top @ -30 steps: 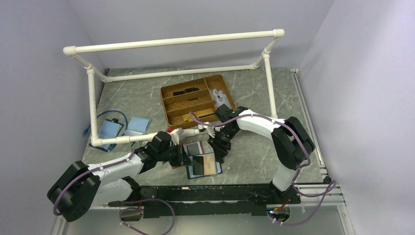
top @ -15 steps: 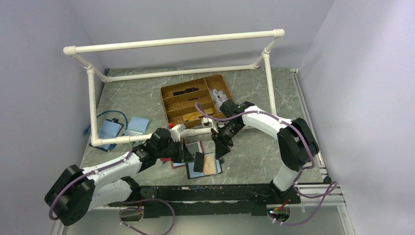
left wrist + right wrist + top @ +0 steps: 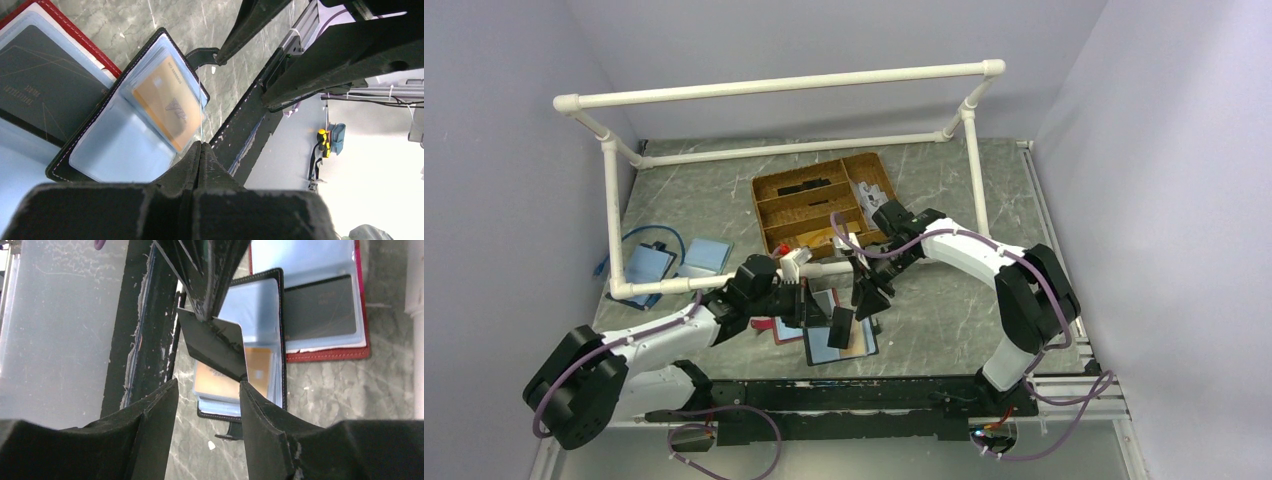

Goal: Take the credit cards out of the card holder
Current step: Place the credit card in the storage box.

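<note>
Item 1 — card holder [image 3: 860,345]: black-edged, lying open and flat on the grey marbled table [image 3: 944,320], near the black rail [image 3: 874,392] along the near edge. Its back edge lies against the red-edged holder [image 3: 776,332], also open; whether the 2 overlap cannot be told. An orange card [image 3: 257,367] sits in a clear sleeve of the right half.

Item 2 — dark credit card [image 3: 840,327]: out of the sleeves, raised and tilted above the middle of the card holder, 1 long edge pinched midway.

Item 3: left gripper [image 3: 822,312], clenched on the middle of the upper edge of the dark credit card, fingers pressed together.

Item 4: right gripper [image 3: 206,385], jaws parted with nothing between them. Its tips are just beside the card's lower edge and do not appear to touch it.

Room: bare table runs right of the card holder. The low bar of the white pipe frame [image 3: 684,285] passes just behind both grippers. The wooden tray [image 3: 769,225] stands well apart at the rear.
</note>
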Robot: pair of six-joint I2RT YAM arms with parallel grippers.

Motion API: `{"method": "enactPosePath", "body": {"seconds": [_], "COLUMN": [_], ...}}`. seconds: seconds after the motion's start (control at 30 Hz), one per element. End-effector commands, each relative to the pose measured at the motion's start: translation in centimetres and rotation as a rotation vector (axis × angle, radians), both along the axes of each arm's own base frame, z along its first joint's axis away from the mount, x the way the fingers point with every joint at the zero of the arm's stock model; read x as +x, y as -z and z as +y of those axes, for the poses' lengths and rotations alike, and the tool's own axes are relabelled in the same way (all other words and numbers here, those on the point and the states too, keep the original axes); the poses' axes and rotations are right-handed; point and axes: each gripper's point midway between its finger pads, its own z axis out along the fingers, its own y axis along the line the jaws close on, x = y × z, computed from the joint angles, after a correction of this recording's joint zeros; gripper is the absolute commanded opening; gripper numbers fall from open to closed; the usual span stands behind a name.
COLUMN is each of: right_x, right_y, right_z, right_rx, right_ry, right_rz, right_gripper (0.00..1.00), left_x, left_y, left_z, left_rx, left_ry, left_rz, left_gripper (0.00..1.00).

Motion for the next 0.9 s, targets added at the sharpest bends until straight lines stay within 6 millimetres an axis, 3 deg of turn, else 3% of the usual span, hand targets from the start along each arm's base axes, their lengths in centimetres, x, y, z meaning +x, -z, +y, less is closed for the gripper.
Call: {"method": "enactPosePath", "body": {"seconds": [0.0,0.43,0.6,0.87], "right_x": [0.2,-1.0,-0.4,0.6], "right_y": [-2.1,-1.2,-0.9,-3.3], "right_z": [1.2,1.3,1.3,0.0], "right_rx": [0.159,0.169,0.145,0.18], "right_ry": [-0.069,-0.095,-0.076,-0.067], "right_rz": [-0.078,0.02,0.005,-0.018], "right_gripper": [0.51,0.5,0.5,0.5], "left_x": [0.6,0.7,0.5,0.5], "left_y": [-2.8,-3.7,-3.9,-2.6], "left_z": [-1.7,-2.7,-2.7,-2.3], "left_rx": [-0.088,-0.121,-0.121,-0.078], "left_ry": [0.058,0.082,0.09,0.082], "left_rz": [-0.07,-0.095,-0.094,-0.068], "left_gripper": [0.0,0.0,0.0,0.0]}}
